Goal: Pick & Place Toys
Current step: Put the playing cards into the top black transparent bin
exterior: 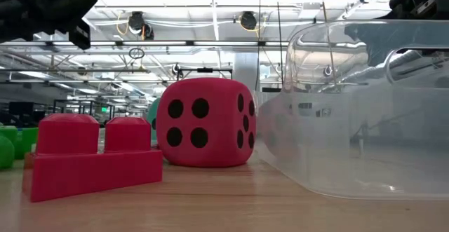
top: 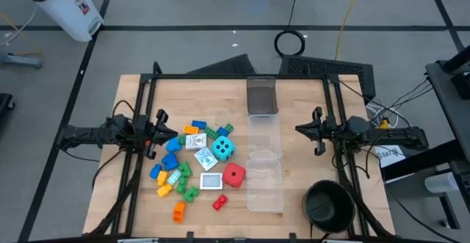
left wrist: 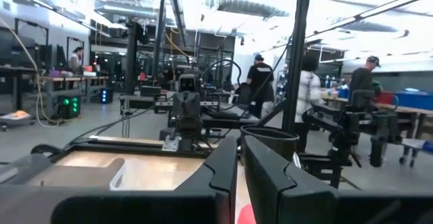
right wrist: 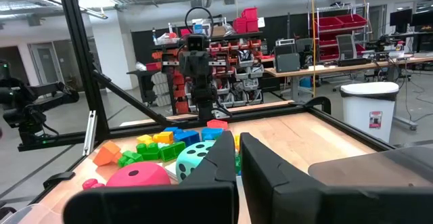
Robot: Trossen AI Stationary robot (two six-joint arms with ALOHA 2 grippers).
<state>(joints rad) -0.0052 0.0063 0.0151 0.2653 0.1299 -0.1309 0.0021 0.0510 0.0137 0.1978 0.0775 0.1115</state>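
Hanging at the table's left edge, beside the toy pile: left tool, fingers standing narrow with only a thin slit between them, gripping nothing.

Lying scattered on the left half of the table: building bricks in blue, orange, yellow, green and red, with small white picture cards mixed in among them. Sitting in the middle of that spread: cyan die, near the cards. Resting just below it, toward the table's front: red die, close beside a red brick in the low view, black pips facing the camera. Lying apart at the front of the pile: one orange brick.

Standing in a row down the table's centre, just right of the toys: clear plastic boxes, the rearmost one looking darker.

Sitting at the front right corner: black round bowl.

Waiting at the right edge, well apart from the toys: right tool, fingers likewise standing narrow and gripping nothing.
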